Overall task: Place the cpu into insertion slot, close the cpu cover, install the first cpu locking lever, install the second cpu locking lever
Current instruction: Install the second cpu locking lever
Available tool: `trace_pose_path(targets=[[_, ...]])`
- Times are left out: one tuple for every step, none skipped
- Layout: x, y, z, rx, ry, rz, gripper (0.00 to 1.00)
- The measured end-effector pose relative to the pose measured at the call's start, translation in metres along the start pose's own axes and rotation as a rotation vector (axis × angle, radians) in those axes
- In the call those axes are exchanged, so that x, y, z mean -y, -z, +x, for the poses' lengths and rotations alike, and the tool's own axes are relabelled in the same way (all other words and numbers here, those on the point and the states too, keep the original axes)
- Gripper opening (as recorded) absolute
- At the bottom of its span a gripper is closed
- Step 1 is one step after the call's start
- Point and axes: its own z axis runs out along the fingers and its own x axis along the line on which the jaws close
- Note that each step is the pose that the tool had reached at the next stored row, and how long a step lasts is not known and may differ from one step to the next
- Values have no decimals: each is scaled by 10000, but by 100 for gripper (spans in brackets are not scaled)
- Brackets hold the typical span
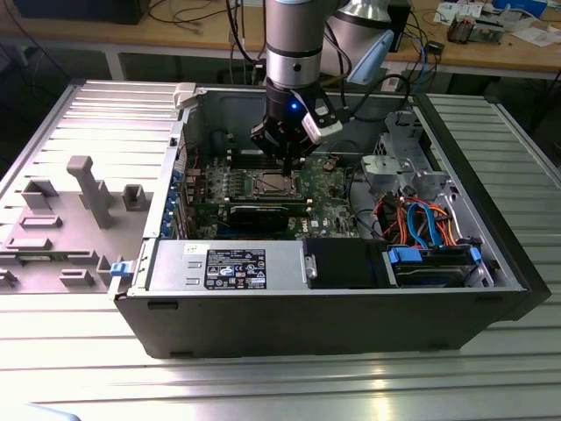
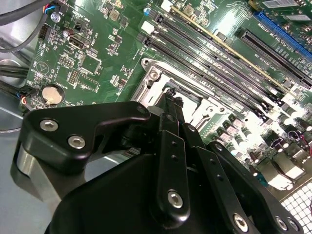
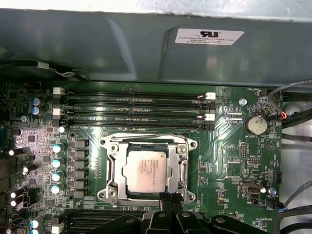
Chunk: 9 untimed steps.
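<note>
First wrist view: gripper point(image 3: 168, 199) poised at cpu cover point(image 3: 183, 171) edge.

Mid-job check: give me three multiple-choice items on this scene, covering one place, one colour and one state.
1. Where is the small silvery-grey square cpu?
A. In the square metal-rimmed insertion slot
B. On the grey tray beside the case
C. On the black power supply

2. What colour is the large circuit board?
A. Blue
B. Green
C. Red

3. How does the thin silvery cpu cover stand?
A. Upright, swung open
B. Removed from the board
C. Lying flat, framing the chip

Answers:
1. A. In the first wrist view the cpu sits inside the insertion slot, with the gripper at the slot's edge.
2. B. The circuit board is green in both wrist views.
3. C. The cpu cover lies down around the chip, whose top shows through the square cut-out.
</note>
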Motion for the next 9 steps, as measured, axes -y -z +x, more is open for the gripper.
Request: trace_pose_path(targets=[[0,0,7,0,-1,0,11],[1,0,19,-1,0,0,11],[5,0,24,-1,1,1,11],[7,0,25,0,1,-1,11],[12,0,27,0,-1,-1,11],[18,2,27,-1,0,1,11],[20,6,27,-2,0,2,11],[21,12,27,-1,-1,0,11],[23,30,26,-1,0,0,11]])
